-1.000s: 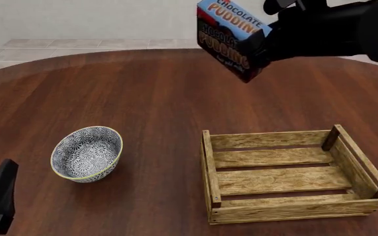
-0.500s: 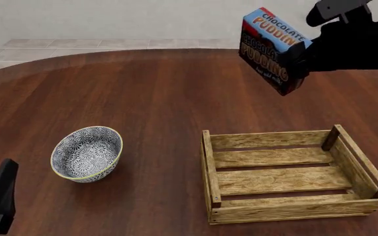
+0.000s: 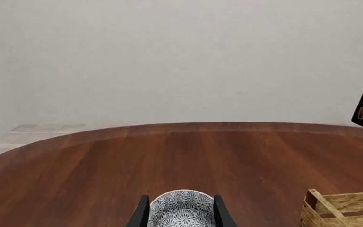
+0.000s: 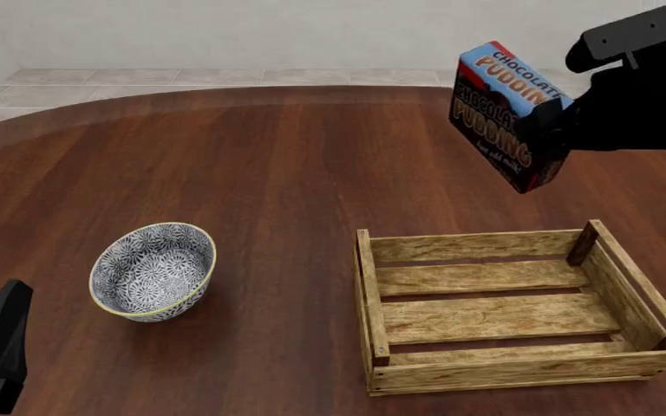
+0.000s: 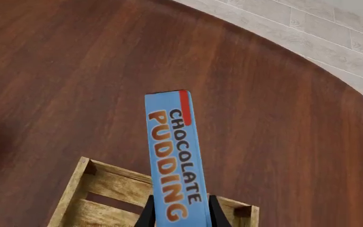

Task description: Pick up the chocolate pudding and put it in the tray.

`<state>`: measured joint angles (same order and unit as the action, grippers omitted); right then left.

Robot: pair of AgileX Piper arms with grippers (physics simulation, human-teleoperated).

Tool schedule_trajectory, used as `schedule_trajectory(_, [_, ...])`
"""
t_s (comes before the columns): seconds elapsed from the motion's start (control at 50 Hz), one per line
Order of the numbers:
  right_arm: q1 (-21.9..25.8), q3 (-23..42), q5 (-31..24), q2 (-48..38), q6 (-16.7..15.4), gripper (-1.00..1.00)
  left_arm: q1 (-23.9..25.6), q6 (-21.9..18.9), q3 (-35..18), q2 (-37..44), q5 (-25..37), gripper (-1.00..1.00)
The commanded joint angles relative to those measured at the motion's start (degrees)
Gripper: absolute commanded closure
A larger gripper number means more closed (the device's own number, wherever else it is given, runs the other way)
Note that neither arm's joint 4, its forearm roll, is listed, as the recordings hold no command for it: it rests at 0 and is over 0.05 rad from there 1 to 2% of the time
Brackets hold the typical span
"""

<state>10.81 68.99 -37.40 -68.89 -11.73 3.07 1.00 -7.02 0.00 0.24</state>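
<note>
The right end effector (image 4: 553, 117) reaches in level from the right, clamped on the tilted pudding (image 4: 506, 113), held high above the tray's (image 4: 374, 295) far edge. The left end effector (image 3: 180, 215), parted and empty, faces the bowl (image 4: 153, 270).

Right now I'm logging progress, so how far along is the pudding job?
Pickup looks done: the right gripper holds the chocolate pudding in the air, clear of the table. In hand: the carry, with the carton above the far side of the tray. Left: lowering it into the tray, which holds nothing yet, and releasing. The left gripper sits idle near the bowl.
</note>
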Motion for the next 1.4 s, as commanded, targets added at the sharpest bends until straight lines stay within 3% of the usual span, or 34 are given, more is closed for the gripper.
schedule_trajectory(0.02, [-1.06,-1.85,0.4,0.46,2.38,1.0,0.18,0.03,0.09,0.0,-0.01,-1.0])
schedule_trajectory(0.5, [-1.0,-9.29,0.47,3.83,4.8,1.0,0.43,-0.18,0.25,0.0,0.14,-1.0])
schedule_trajectory(0.98, [-2.65,-11.61,-5.98,9.81,2.26,1.0,0.78,-0.37,0.25,0.0,0.43,-1.0])
schedule_trajectory(1.4, [-0.51,-17.16,-4.84,10.96,3.28,1.0,0.88,-0.38,0.26,0.0,0.53,-1.0])
